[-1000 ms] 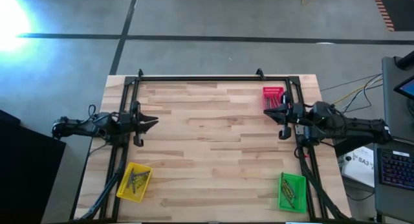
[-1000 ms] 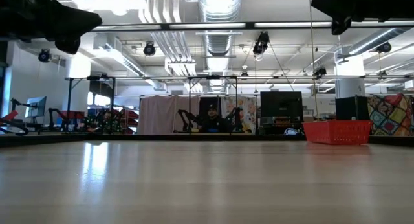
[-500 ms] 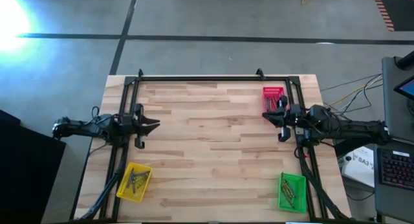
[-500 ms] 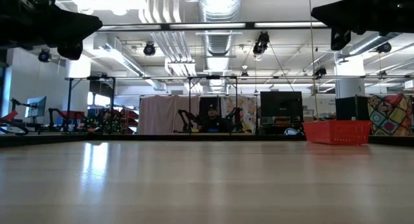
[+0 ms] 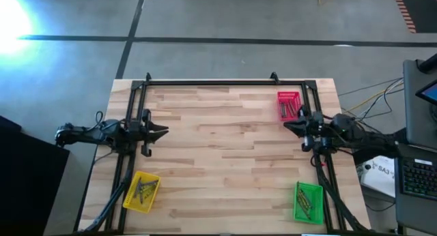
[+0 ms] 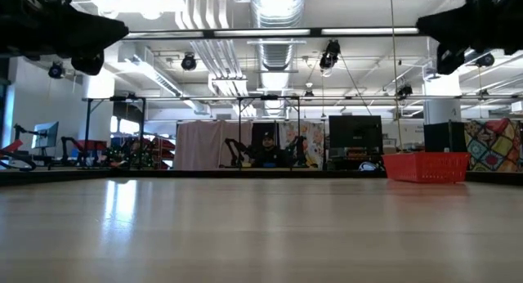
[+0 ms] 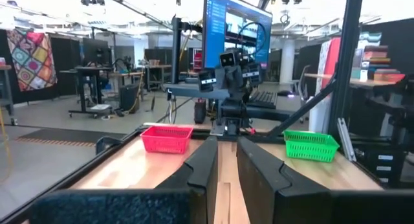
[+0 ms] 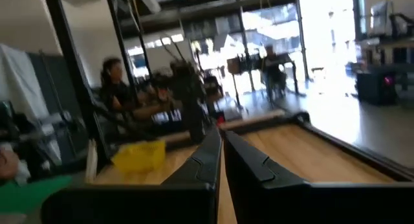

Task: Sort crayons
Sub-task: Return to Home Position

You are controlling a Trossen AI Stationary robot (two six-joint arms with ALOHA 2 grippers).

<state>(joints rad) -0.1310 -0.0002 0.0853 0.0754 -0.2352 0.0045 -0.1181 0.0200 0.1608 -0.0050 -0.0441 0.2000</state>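
Retreat: right end effector (image 5: 287, 125) pulled back rightward, beside red tray (image 5: 287, 94).

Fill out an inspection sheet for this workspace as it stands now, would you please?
Surface: wooden table inside a black frame.
Job's things: crayons lie in the yellow tray, the green tray and the red tray; none seen loose on the wood.
Clutter: nothing seen.
Grippers: left gripper at the table's left edge, narrowly open, empty; right gripper beside the red tray, shut, empty.
Cables: loose wires off the table's right side.
Surroundings: keyboard at right; a person far behind the table.
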